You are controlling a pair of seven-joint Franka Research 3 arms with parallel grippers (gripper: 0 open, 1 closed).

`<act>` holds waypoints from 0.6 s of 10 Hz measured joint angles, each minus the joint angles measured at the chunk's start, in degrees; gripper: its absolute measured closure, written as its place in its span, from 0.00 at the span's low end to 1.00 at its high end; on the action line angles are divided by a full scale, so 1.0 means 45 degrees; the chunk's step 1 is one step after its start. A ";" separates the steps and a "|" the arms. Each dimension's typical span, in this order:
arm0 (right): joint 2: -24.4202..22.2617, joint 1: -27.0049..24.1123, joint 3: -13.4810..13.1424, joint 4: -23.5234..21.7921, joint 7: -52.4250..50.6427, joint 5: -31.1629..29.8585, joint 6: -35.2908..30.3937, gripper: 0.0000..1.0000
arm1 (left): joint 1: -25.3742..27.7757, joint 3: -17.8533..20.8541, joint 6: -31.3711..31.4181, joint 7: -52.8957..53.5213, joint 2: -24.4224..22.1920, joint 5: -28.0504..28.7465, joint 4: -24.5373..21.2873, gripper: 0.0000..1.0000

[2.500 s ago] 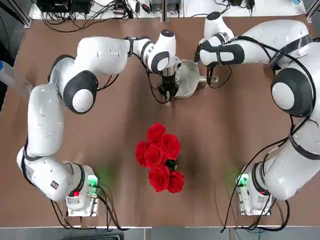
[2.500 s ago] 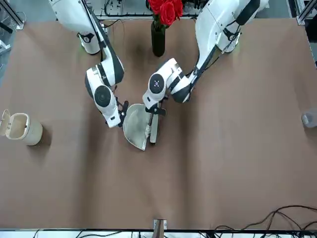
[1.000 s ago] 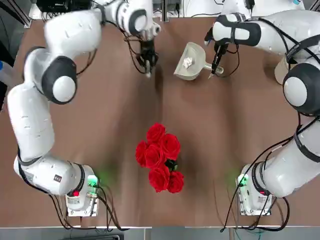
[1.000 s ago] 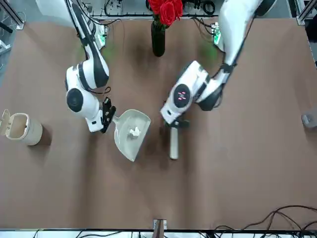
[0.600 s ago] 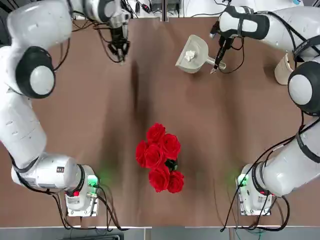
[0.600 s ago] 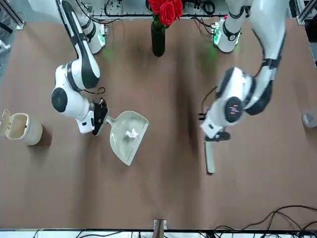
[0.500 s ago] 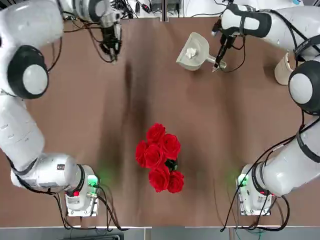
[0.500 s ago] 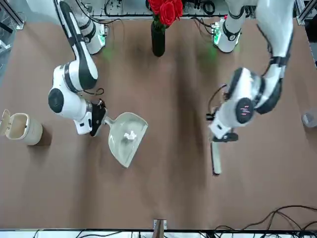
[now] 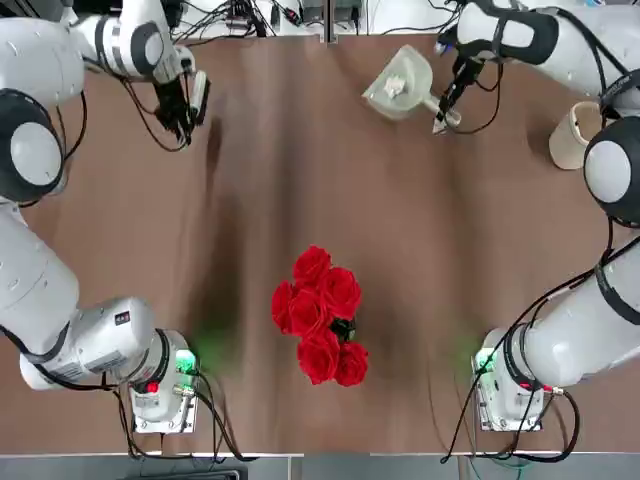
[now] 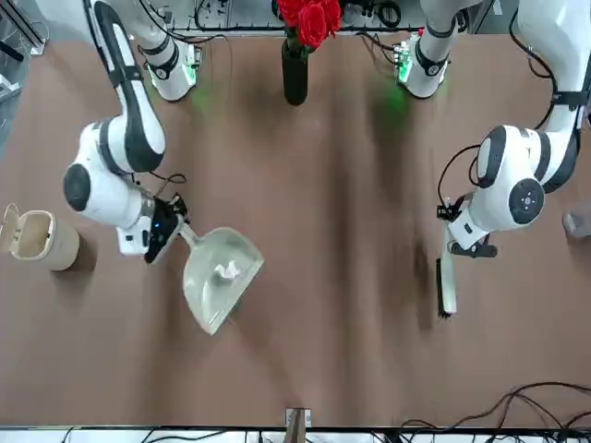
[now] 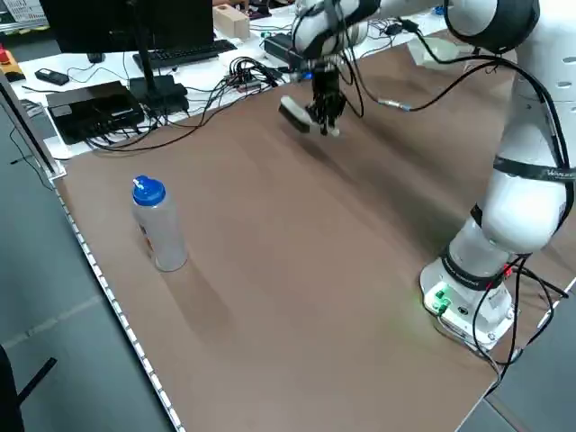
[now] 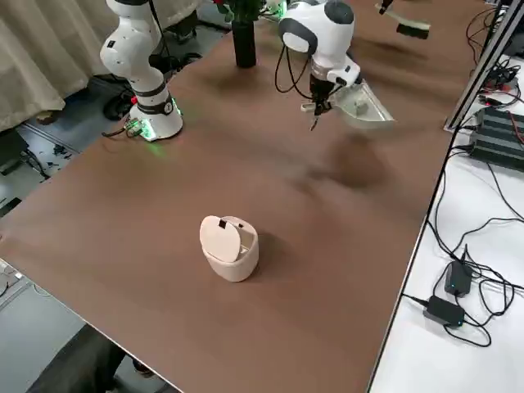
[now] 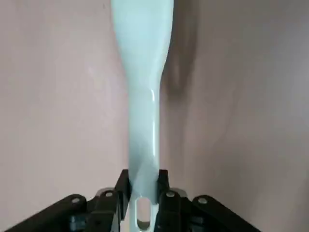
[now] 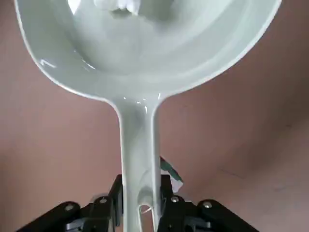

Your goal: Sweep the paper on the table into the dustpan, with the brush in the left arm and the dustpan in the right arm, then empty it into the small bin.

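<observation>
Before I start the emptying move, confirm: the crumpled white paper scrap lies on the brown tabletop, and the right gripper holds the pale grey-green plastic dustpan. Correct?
Not quite: the crumpled white paper scrap lies in the dustpan's scoop, as the front view shows. The right gripper does hold the dustpan.

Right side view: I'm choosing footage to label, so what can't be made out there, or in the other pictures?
- Paper: cut off by the top edge, right wrist view.
- Brush: its bristles lie beyond the top edge, left wrist view.
- Left arm's base: outside the right side view.
- Small bin: its floor is hidden by its wall and lid, right side view.
</observation>
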 joint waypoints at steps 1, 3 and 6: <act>-0.0014 -0.0069 -0.0068 0.0221 0.1272 -0.0204 -0.0009 0.67 | 0.0022 -0.0003 0.0342 0.0000 0.0167 0.0106 -0.0483 0.73; -0.0012 -0.0276 -0.0198 0.0282 0.4078 -0.0414 0.0008 0.67 | 0.0020 -0.0013 0.0466 0.0000 0.0265 0.0185 -0.0861 0.73; -0.0015 -0.0761 -0.0361 0.0308 0.7142 -0.0531 0.0094 0.67 | 0.0014 -0.0029 0.0479 -0.0373 0.0264 0.0186 -0.1077 0.73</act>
